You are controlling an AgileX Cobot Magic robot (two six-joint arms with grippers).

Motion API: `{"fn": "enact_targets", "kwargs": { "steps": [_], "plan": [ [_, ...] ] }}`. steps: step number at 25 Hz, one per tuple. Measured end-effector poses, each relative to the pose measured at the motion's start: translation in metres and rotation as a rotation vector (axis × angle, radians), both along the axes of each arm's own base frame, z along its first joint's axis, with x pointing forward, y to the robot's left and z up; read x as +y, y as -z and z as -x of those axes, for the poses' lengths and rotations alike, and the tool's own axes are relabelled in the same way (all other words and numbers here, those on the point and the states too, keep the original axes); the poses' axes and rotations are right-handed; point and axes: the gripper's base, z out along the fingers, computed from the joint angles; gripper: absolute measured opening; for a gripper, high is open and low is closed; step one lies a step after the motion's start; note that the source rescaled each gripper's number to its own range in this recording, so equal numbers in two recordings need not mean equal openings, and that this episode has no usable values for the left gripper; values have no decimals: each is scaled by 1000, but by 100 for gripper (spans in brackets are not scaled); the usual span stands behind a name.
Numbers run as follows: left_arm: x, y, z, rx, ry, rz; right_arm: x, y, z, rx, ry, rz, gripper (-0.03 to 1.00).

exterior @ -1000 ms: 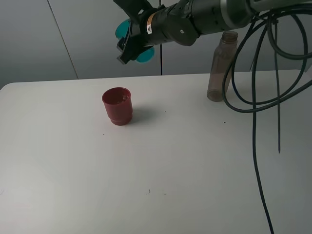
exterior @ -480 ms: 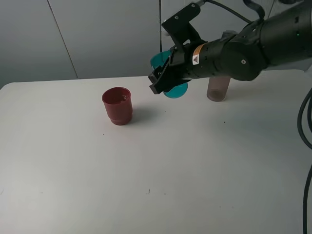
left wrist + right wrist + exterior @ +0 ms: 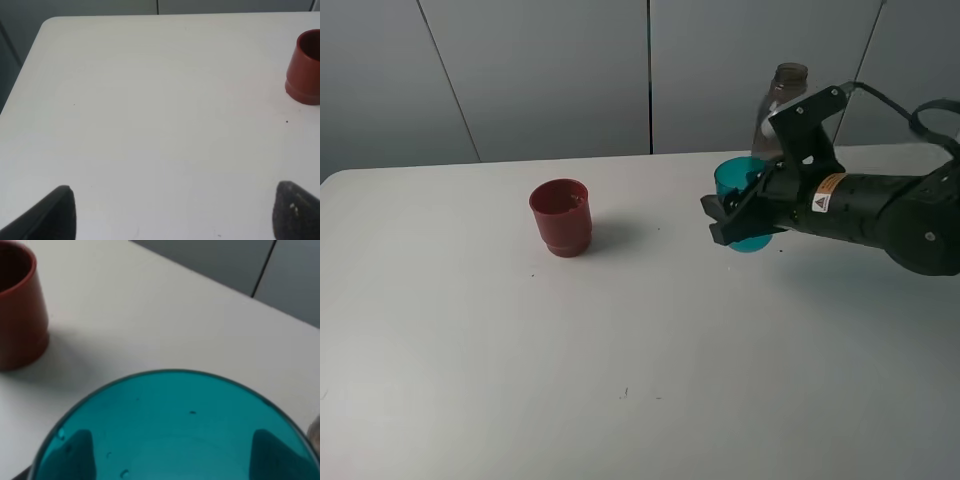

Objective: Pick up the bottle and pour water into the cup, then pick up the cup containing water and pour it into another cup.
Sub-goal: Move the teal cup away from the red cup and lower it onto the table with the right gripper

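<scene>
Two cups (one teal, one red), one bottle, and two grippers, right and left.

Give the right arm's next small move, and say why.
Probably lower the teal cup the rest of the way to the table. The teal cup looks upright and almost down at the table beside the bottle, well clear of the red cup, so the pour seems done.

You can read no words or numbers anywhere. Just behind the right gripper, its arm carries a small warning-triangle sticker on orange.
</scene>
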Motion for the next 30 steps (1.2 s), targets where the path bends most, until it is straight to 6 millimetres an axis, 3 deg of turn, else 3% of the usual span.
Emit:
{"fn": "enact_targets", "kwargs": {
  "steps": [7,11,16,30],
  "plan": [
    [0,0,0,0,0,0,-23,31,-7,-26,126,-74,4],
    [0,0,0,0,0,0,-26,43,-15,-136,178,-154,4],
    [0,0,0,0,0,0,-24,64,-22,-129,186,-154,4],
    [0,0,0,0,0,0,-22,82,-28,-91,188,-139,4]
  ]
}}
